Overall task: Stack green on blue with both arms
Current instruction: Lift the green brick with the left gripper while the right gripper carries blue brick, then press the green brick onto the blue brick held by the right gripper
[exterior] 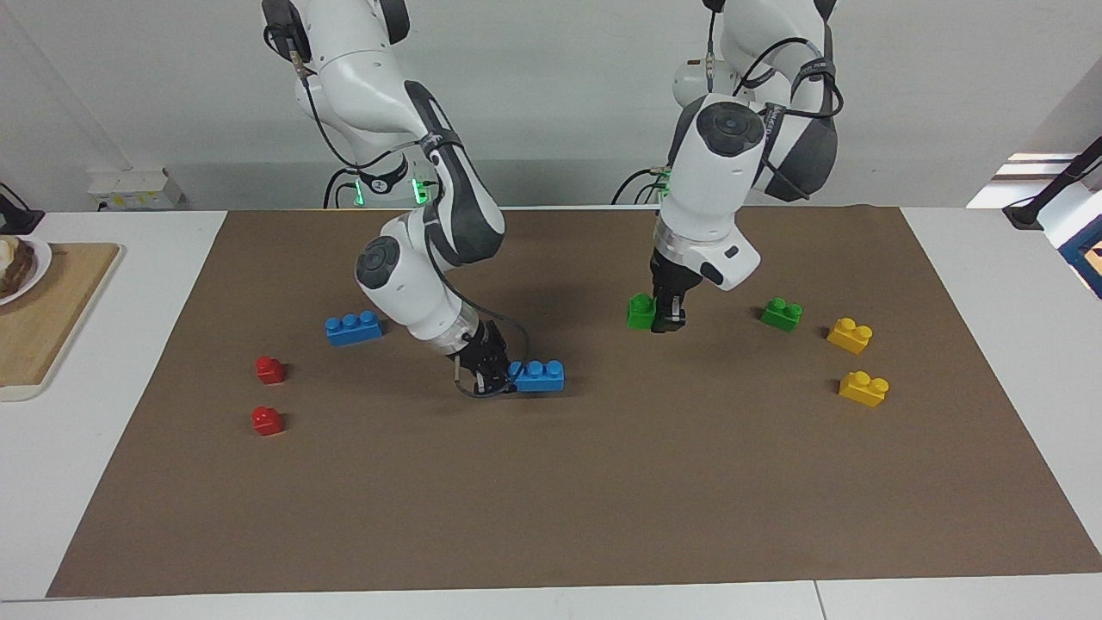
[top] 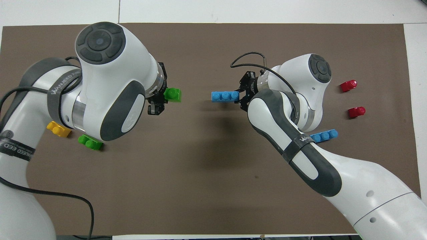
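Now both arms carry their bricks over the middle of the brown mat (exterior: 603, 499); the right gripper (exterior: 504, 379) pinches one end of the blue three-stud brick (exterior: 538, 375), the left gripper (exterior: 661, 317) pinches the green two-stud brick (exterior: 640, 311). They are near each other but apart, so I judge this the approach before stacking; next, green must come above blue and press down, studs aligned. Blue's long axis runs along the table, end to end, studs up, free end toward green.

White table (exterior: 990, 284) carries a brown mat (exterior: 551, 499); a wooden board (exterior: 52, 301) lies beside it.
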Controlling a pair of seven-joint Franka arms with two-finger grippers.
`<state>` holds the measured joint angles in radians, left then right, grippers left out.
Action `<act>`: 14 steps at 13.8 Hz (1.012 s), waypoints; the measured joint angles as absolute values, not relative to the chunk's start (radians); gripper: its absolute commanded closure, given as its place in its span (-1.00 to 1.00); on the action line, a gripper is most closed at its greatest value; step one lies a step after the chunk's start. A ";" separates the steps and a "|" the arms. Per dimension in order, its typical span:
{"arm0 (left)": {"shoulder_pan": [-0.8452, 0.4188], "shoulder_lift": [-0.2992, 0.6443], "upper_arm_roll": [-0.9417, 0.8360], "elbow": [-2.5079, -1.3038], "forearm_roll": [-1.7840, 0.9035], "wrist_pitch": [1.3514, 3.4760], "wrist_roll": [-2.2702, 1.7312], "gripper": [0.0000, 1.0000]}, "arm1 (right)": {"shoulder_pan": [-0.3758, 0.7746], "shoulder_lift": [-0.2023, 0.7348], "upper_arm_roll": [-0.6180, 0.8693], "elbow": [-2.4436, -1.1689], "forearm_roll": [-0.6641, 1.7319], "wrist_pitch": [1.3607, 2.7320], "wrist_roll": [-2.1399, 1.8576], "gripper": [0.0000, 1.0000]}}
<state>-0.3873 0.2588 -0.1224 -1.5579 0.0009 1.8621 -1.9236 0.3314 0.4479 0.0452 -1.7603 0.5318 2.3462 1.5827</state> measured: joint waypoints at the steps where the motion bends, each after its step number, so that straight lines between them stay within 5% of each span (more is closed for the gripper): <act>1: -0.403 0.260 -0.123 -1.558 0.001 1.870 -1.946 1.00 | 0.348 0.456 0.045 -1.764 0.532 2.372 1.593 1.00; 14: -0.520 0.408 -0.121 -1.607 0.094 2.130 -2.192 1.00 | 0.391 0.506 0.044 -1.771 0.532 2.478 1.621 1.00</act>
<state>-0.5198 0.4083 -0.1214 -1.6072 0.0937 2.1300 -2.1920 0.3915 0.5063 0.0444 -1.7711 0.5318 2.4778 1.6213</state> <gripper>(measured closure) 0.661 0.652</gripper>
